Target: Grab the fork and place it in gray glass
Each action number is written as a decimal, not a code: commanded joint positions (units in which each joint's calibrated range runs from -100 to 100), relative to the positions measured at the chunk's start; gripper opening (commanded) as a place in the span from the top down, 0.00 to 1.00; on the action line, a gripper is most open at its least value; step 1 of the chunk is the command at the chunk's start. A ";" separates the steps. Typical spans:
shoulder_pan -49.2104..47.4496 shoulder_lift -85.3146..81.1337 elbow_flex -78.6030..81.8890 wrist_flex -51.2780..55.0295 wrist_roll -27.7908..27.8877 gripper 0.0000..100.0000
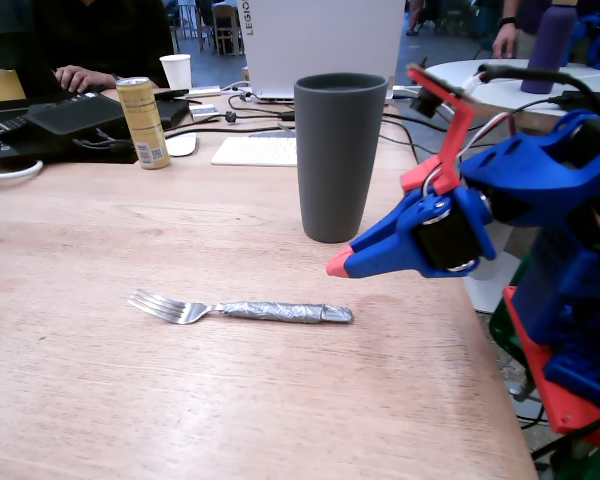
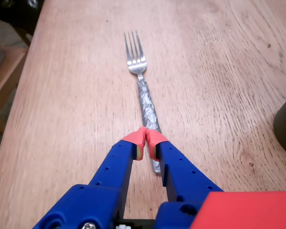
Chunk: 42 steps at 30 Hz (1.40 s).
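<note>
- The tool [image 2: 146,137] hangs above the tabletop [image 1: 100,400] with its two red tips pressed together and nothing between them; it has to spread before any grasp.
- The fork [image 2: 144,90] lies flat on the wood, well apart from the tool in height. In the wrist view it runs straight ahead of the tips, tines farthest away, with the end of its handle passing under them.
- Judged from its look, the fork is stiff metal and light, so it should not bend or break. The bare neck and tines look smooth and likely slippery.
- The crinkled tape on the handle looks thicker and rougher, so mid-handle is probably the best place to pinch, across its width.
- Because it lies so low, the tips must come almost to the wood.
- The gray glass [image 1: 338,155] stands upright just beyond the tool in the fixed view, at the right edge of the wrist view. Its inside cannot be seen.
- It is tall and narrow, so a knock could tip it.
</note>
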 commanded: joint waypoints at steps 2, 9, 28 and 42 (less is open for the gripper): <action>0.45 -0.37 0.34 -0.71 0.20 1.00; 0.45 -0.37 0.34 -0.71 0.20 1.00; -0.06 -0.45 0.34 -0.71 0.20 1.00; -1.07 0.15 -0.42 -0.88 0.20 1.00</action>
